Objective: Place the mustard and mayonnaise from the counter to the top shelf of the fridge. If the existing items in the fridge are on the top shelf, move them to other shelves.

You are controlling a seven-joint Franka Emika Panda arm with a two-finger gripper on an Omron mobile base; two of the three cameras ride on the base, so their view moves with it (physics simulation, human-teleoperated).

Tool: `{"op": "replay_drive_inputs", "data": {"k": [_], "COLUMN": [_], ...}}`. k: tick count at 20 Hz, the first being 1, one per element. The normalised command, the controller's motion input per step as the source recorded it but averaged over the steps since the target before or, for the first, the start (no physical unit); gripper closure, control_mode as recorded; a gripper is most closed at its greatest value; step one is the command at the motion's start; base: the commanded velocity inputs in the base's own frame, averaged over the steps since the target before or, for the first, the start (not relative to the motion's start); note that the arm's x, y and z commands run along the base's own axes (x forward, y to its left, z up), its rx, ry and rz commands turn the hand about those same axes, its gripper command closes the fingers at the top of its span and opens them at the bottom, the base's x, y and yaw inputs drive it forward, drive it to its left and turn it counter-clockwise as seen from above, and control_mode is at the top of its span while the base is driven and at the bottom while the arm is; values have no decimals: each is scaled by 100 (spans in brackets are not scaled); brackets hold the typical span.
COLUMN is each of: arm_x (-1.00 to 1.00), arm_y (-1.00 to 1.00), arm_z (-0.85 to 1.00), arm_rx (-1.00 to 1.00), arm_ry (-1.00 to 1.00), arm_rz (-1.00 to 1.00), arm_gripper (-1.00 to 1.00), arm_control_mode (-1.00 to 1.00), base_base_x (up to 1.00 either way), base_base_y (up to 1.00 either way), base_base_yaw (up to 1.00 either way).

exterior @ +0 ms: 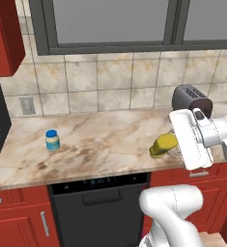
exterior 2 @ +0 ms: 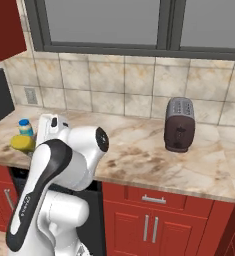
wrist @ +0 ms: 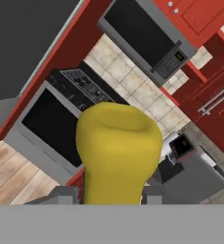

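The pincer (wrist: 111,193) is clamped on the mustard (exterior: 163,144), held above the worktop (exterior: 105,140) near its front edge. The mayonnaise (exterior: 52,140) stands well apart; a toaster (exterior: 191,100) sits behind. The hand picture shows the pincer's fingers.

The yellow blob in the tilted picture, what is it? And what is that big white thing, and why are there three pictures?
The big white thing is a robot arm in a pretend kitchen. Two cameras ride behind it, one on each side; the third sits on its hand, so that picture tilts. The blob is a small yellow mustard squeeze bottle, held in the arm's claw, which is shut on it, above the beige marbled stone counter. A small squat mayonnaise jar with a blue lid and a dark toaster stand on that counter.
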Motion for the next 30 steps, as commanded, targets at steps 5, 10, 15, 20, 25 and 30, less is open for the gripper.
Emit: {"op": "replay_drive_inputs", "data": {"k": [5,10,15,20,25,30], "arm_x": [0,0,0,0,0,0], "arm_y": [0,0,0,0,0,0], "arm_z": [0,0,0,0,0,0], "arm_rx": [0,0,0,0,0,0], "arm_ry": [0,0,0,0,0,0], "arm_rz": [0,0,0,0,0,0], "arm_gripper": [100,100,100,100,100,100], "arm_control_mode": [100,100,100,100,100,100], "base_base_x": [-85,-67,-47,-68,-93,-28], "base_base_y": [-44,-2,11,36,47,95], "base_base_yaw": [42,88,94,84,69,41]}}
